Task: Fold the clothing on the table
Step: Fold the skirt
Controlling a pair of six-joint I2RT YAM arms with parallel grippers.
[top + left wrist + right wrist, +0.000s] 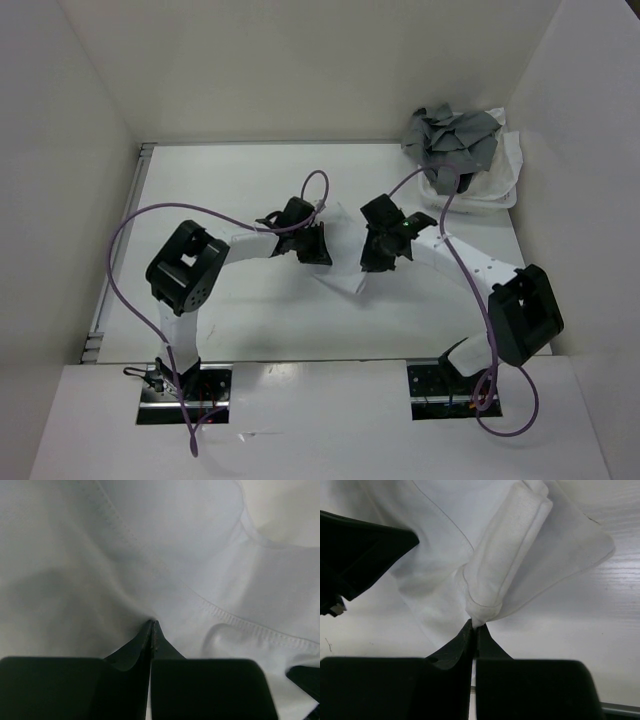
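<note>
The clothing (342,276) is a small white garment held between my two grippers over the middle of the table (230,190); its middle and its upper and lower corners show from above. My left gripper (312,246) is shut, and the fabric (175,540) puckers at its fingertips (153,624). A stitched hem runs across that view. My right gripper (386,250) is shut on a folded, hemmed corner of the clothing (510,555), pinched at its tips (477,626). The rest of the garment hangs from there toward the left gripper (355,565).
A heap of grey garments (450,138) fills a white container (500,180) at the table's far right corner. White walls enclose the table on the left, back and right. A metal edge strip (120,250) runs along the left side.
</note>
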